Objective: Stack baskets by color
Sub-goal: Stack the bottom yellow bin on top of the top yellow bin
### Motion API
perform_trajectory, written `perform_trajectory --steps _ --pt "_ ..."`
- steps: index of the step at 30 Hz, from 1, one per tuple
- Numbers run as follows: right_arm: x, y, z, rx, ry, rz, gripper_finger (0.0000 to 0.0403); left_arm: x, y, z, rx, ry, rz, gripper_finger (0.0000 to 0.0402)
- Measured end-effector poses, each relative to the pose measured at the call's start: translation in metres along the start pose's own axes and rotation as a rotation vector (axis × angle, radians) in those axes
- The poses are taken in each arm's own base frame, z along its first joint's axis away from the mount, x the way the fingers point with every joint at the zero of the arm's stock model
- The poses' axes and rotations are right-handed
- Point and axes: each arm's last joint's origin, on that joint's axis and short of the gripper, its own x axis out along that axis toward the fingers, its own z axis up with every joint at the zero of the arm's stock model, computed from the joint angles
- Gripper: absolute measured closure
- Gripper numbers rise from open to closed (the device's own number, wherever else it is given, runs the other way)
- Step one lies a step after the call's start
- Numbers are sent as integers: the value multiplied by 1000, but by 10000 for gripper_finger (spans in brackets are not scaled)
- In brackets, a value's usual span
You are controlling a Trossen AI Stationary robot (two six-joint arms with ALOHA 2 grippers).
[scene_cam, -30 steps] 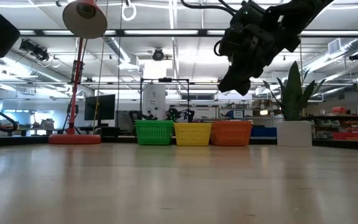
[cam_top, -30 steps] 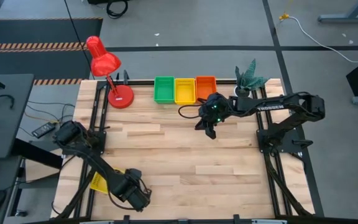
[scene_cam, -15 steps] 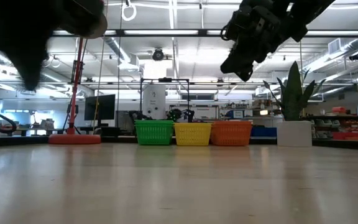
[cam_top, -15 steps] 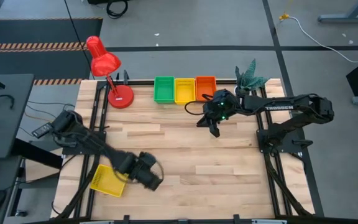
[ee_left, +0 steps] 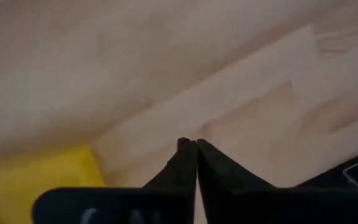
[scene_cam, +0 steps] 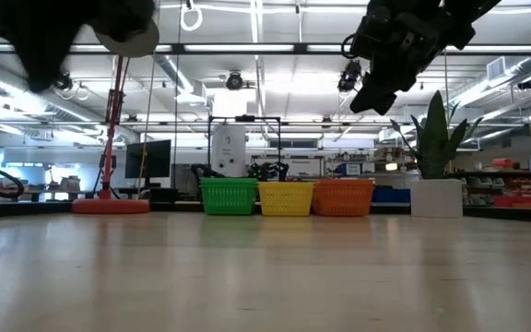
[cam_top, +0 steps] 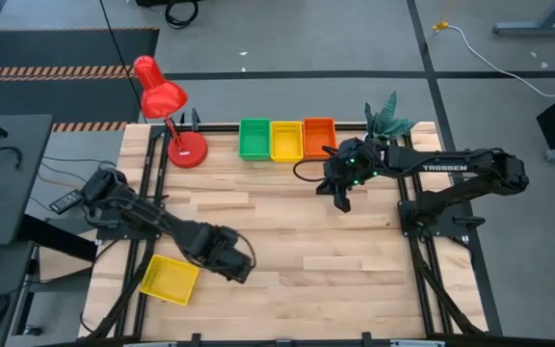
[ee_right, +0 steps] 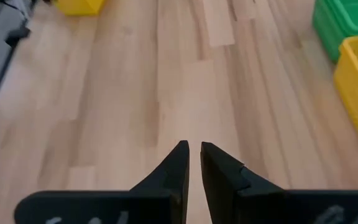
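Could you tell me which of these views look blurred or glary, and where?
Left wrist view: soft all over, the wood and the yellow basket smeared behind the left gripper. Low view: bright ceiling lights glare, and a dark blurred arm fills the upper left corner. High view: evenly lit and sharp. Right wrist view: the table is fairly clear.

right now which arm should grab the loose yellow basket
Left. Its hand hovers just beside the stray yellow basket, empty; the right hand is far across the table near the back row.
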Motion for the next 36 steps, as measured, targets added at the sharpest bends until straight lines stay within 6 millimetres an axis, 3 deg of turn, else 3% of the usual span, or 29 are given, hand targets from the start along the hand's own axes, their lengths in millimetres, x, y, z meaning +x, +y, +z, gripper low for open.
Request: perform_trajectory --steps 5,10,14,18,23,28,36 --pt "0 -1 0 -35 5 -38 357 -3 6 -33 -173 120 81 330" --pt "1 -3 0 -54 6 -78 357 1 18 -63 -284 98 208 249" --pt "1 -4 1 -53 -5 -85 357 3 27 -73 -334 -10 249 196" --pt "1 -6 2 -51 -19 -92 357 24 38 -75 -339 -8 266 180" --pt "0 -8 2 -12 -23 -99 357 55 49 -76 -373 37 235 198" --pt "0 -9 2 25 -25 -99 357 73 55 -75 -377 72 195 235" --pt "-12 -5 3 69 -54 -94 357 71 42 -66 -136 104 86 385"
